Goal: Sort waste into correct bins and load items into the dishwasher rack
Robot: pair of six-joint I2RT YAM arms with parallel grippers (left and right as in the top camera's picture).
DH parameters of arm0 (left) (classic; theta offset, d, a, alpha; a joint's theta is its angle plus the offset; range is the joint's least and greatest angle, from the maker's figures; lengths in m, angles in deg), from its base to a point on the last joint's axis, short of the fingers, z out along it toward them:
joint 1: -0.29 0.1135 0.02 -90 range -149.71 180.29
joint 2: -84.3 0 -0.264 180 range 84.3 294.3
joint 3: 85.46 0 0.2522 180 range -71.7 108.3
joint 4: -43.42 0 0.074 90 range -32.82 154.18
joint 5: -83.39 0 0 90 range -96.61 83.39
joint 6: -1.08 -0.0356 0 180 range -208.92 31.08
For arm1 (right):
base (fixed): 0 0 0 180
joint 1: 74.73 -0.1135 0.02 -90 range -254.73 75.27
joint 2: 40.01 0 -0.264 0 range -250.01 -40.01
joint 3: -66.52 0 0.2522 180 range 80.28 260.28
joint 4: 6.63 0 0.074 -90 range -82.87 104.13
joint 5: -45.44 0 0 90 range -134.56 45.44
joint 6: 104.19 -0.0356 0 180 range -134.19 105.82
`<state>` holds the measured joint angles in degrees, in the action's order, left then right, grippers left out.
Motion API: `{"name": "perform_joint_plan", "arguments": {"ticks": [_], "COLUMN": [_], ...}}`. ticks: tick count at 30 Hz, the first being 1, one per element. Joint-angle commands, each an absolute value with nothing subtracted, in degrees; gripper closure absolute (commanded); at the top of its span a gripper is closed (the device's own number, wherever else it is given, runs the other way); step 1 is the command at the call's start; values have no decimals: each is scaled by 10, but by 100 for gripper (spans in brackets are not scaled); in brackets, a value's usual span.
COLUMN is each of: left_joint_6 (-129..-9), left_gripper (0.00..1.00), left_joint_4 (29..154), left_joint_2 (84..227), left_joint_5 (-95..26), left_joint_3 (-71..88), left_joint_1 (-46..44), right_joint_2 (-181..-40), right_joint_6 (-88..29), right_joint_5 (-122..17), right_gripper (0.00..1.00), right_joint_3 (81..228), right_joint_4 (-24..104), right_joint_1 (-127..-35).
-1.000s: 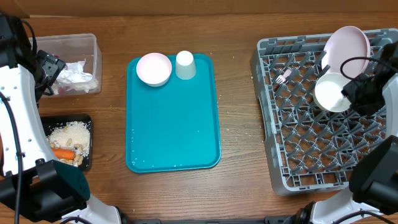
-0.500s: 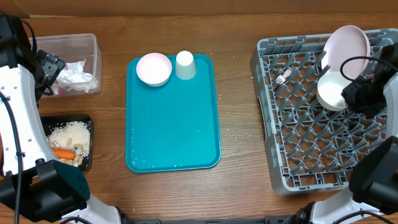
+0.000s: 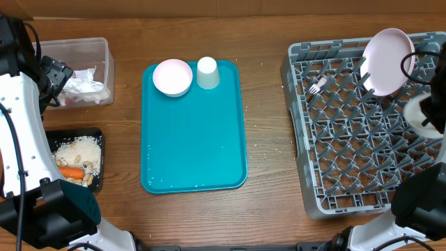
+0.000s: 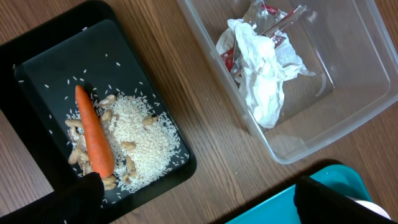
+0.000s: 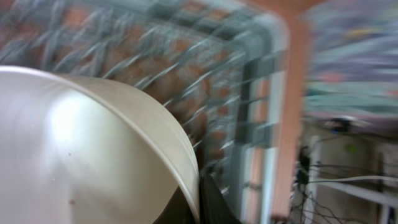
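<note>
Bowl (image 5: 93,143) held by the right gripper (image 5: 198,200), whose jaws are closed narrow on the rim. Its white wall fills the wrist view, with the rack (image 3: 362,139) a blur behind it. From overhead the bowl is a smeared white shape at the rack's 3 o'clock edge, and whether it touches the pegs cannot be told.

A plate (image 3: 387,52) stands on edge at the rack's 1 o'clock. A fork (image 3: 317,85) lies among the pegs at 11 o'clock.

On the teal tray (image 3: 195,146), mid-table, a second bowl (image 3: 172,77) and a cup (image 3: 207,72) sit just beside each other along the 12 o'clock end.

The left gripper (image 4: 199,196) hangs with jaws spread wide, holding and touching nothing. Both dark fingers (image 4: 74,199) show at the foot of its wrist view.

A tub (image 4: 348,124) at the table's (image 3: 268,104) 10 o'clock holds napkins (image 4: 264,74) and a wrapper (image 4: 230,59). A black tray (image 4: 37,56) at 8 o'clock holds a carrot (image 4: 93,134) lying across rice and peanuts.
</note>
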<state>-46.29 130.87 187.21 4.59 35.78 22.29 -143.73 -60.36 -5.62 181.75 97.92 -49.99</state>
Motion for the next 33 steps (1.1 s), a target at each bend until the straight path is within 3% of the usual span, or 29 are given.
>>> {"name": "perform_joint_plan", "arguments": {"ticks": [1, 6, 16, 33], "left_joint_6": [-469, -469, -469, -469], "left_gripper": [0, 0, 0, 0], "left_joint_4": [1308, 1308, 1308, 1308], "left_joint_2": [1871, 1871, 1871, 1871], "left_joint_5": [54, 54, 54, 54], "left_joint_3": [361, 361, 361, 361], "left_joint_1": [220, 220, 220, 220], "right_joint_2": [-1434, -1434, -1437, -1438], "right_joint_6": [-732, -745, -736, -696], "right_joint_5": [114, 210, 210, 299], "right_gripper": [96, 96, 96, 96], "right_joint_3": [1831, 1828, 1785, 1685], "right_joint_4": [995, 1003, 967, 912], "right_joint_1": [-498, -481, -390, -388]}}
